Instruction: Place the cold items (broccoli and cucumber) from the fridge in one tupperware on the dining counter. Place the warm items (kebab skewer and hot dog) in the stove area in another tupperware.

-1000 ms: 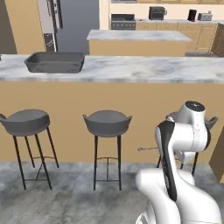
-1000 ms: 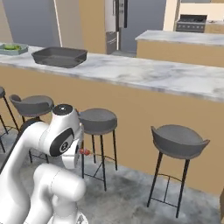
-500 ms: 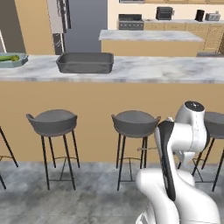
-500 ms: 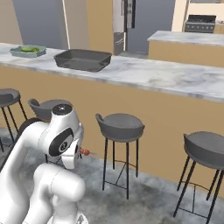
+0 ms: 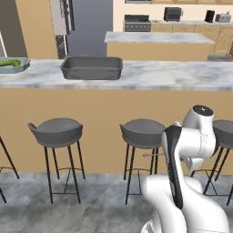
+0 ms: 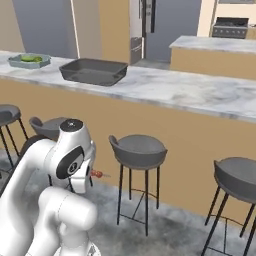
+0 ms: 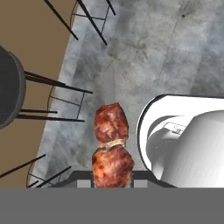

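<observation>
Along the bench [image 5: 150,77], the base had driven sideways, bringing the dark tub [image 5: 92,68] nearer; the gripper [image 7: 113,180] stayed clenched on the kebab skewer [image 7: 111,146], ready for delivery.

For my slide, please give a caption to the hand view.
Gripper holds a kebab above the grey floor, beside a stool.

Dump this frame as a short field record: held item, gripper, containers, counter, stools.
held item: browned meat kebab skewer
gripper: gripper shut on the skewer, low beside the robot, above grey floor
containers: dark grey empty tupperware; pale tupperware with green items to its left
counter: grey marble dining counter, both containers on it
stools: dark grey bar stools below counter
</observation>
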Robot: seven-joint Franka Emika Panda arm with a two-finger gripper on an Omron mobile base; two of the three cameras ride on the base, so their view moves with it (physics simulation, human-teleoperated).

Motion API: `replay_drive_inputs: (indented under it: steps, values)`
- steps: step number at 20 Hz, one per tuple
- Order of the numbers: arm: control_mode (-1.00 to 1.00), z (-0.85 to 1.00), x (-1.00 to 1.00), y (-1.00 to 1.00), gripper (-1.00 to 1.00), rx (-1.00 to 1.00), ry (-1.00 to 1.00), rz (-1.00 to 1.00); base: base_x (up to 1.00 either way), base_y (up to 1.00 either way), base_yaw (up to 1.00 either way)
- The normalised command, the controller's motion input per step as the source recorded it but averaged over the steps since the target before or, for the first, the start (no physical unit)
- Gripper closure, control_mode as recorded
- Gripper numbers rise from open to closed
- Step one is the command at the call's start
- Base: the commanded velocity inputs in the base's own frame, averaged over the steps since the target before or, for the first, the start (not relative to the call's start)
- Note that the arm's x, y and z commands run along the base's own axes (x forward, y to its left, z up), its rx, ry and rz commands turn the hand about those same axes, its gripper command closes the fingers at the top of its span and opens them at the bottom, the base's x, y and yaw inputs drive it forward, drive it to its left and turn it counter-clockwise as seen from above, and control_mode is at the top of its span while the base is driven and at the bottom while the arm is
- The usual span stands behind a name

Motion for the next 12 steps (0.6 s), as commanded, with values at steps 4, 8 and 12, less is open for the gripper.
replay_drive_inputs:
  steps: [4,8,12]
  values:
    - [1.0,0.0,0.0,0.0,1.0,0.0,0.0,0.0,0.54,0.48,0.0]
    - [1.0,0.0,0.0,0.0,1.0,0.0,0.0,0.0,0.55,0.64,-0.01]
    - [1.0,0.0,0.0,0.0,1.0,0.0,0.0,0.0,0.64,0.57,0.0]
